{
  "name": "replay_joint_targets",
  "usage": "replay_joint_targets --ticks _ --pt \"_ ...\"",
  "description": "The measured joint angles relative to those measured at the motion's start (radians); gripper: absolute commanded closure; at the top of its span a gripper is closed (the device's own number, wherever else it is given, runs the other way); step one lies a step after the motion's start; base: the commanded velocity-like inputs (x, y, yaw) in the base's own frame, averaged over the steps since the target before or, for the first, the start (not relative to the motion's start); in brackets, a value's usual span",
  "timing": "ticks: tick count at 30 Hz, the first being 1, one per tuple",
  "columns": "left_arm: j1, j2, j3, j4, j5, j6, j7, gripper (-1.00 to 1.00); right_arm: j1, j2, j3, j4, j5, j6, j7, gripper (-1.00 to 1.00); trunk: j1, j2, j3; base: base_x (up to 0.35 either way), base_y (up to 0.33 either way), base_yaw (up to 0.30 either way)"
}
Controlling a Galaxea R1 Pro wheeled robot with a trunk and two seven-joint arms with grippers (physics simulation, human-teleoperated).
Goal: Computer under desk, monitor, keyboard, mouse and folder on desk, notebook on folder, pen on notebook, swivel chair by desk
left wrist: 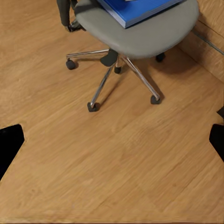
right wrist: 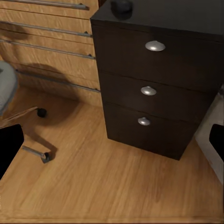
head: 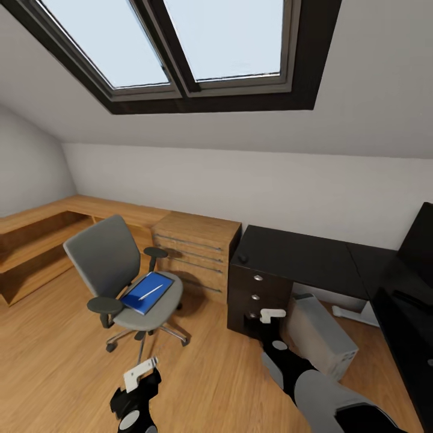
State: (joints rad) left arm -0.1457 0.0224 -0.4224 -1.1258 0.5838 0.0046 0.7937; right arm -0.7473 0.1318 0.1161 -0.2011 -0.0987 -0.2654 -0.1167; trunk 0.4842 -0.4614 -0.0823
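With both pincers, left (head: 142, 368) and right (head: 272, 313), spread and empty, I'd roll squarely toward the chair (head: 123, 278), where the folder (head: 143, 292) lies mid-seat, and grip its near edge.

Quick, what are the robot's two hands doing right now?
Left gripper: open, holding nothing.
Right gripper: open, holding nothing.
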Motion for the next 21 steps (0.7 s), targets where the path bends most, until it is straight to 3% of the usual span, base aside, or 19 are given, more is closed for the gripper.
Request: replay_joint_targets --ticks 5,8,11,13,17,21 --pt "0.000 -0.002 0.021 0.138 -0.001 -0.001 -0.001 -1.00 0.002 0.006 0.001 0.149 0.000 -0.135 -0.001 -1.00 -0.019 0.035 0.016 0.000 0.000 0.000" --pt "0.000 -0.011 0.024 0.240 -0.001 -0.002 -0.003 -1.00 0.010 0.007 0.000 0.193 0.001 -0.223 -0.004 -1.00 -0.031 0.056 0.025 0.000 0.000 0.000" --pt "0.000 -0.025 0.025 0.327 -0.001 -0.003 -0.007 -1.00 0.036 0.007 -0.001 0.208 0.000 -0.258 -0.006 -1.00 -0.035 0.064 0.029 0.000 0.000 0.000" --pt "0.000 -0.043 0.028 0.429 -0.001 -0.004 -0.022 -1.00 0.079 0.006 -0.002 0.215 -0.001 -0.278 -0.006 -1.00 -0.035 0.064 0.028 0.000 0.000 0.000" --pt "0.000 -0.072 0.033 0.641 -0.004 -0.007 -0.120 -1.00 0.170 0.006 -0.004 0.220 -0.005 -0.295 -0.007 -1.00 -0.035 0.064 0.028 0.000 0.000 0.000" --pt "0.000 -0.072 0.034 0.714 -0.006 -0.008 -0.225 -1.00 0.221 0.007 -0.003 0.221 -0.006 -0.298 -0.007 -1.00 -0.035 0.064 0.029 0.000 0.000 0.000"
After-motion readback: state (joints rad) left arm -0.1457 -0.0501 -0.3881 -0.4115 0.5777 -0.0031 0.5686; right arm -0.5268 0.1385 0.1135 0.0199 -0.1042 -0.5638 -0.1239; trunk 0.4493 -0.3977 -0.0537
